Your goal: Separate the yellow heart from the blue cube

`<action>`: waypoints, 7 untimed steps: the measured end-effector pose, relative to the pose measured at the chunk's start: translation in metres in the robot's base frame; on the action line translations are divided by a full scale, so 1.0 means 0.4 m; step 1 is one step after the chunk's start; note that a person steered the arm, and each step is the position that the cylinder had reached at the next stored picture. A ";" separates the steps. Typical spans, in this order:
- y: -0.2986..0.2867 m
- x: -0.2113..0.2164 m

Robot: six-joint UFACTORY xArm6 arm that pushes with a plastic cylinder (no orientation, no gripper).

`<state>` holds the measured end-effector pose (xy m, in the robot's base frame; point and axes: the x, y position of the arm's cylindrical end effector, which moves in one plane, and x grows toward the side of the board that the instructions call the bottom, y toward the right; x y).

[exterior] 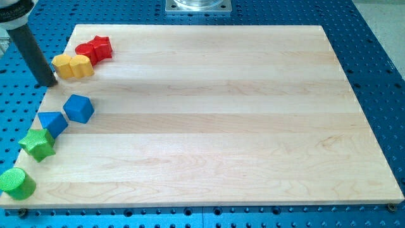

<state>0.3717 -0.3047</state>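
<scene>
Two yellow blocks lie side by side and touching near the board's upper left: the left one (62,65) and the right one (81,66). I cannot tell for sure which is the heart; the right one looks more like it. The blue cube (78,108) lies below them, a short gap apart. My tip (50,83) is at the board's left edge, just left of and slightly below the left yellow block and up-left of the blue cube. The rod slants up to the view's top left.
Two red blocks (85,50), one a star (101,46), touch the yellow pair above. A blue triangular block (52,122), a green star (38,144) and a green cylinder (17,183) run down the wooden board's (221,114) left edge.
</scene>
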 end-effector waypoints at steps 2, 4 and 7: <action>0.069 -0.132; 0.099 -0.230; 0.052 -0.035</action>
